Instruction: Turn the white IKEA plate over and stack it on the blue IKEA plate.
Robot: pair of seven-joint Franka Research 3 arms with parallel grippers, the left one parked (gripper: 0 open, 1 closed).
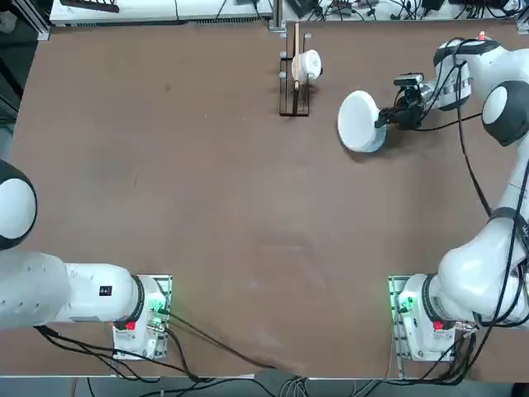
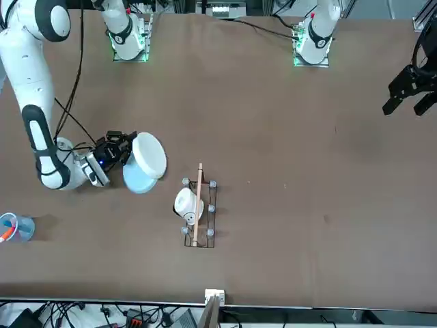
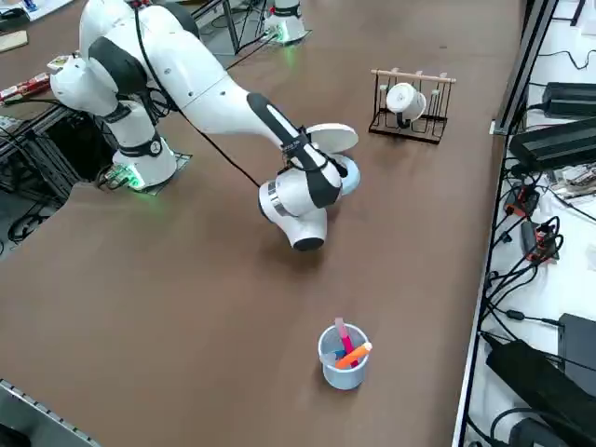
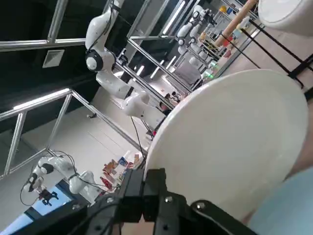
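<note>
One white plate (image 4: 230,142) stands steeply tilted, edge pinched by the closed right gripper (image 4: 155,178).

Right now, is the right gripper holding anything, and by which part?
Yes: the right gripper is shut on the white plate, pinching it by its rim, with the plate tilted above the pale blue plate.

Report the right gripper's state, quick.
Right gripper: closed on the edge of the white plate, holding it tilted over the blue plate.
</note>
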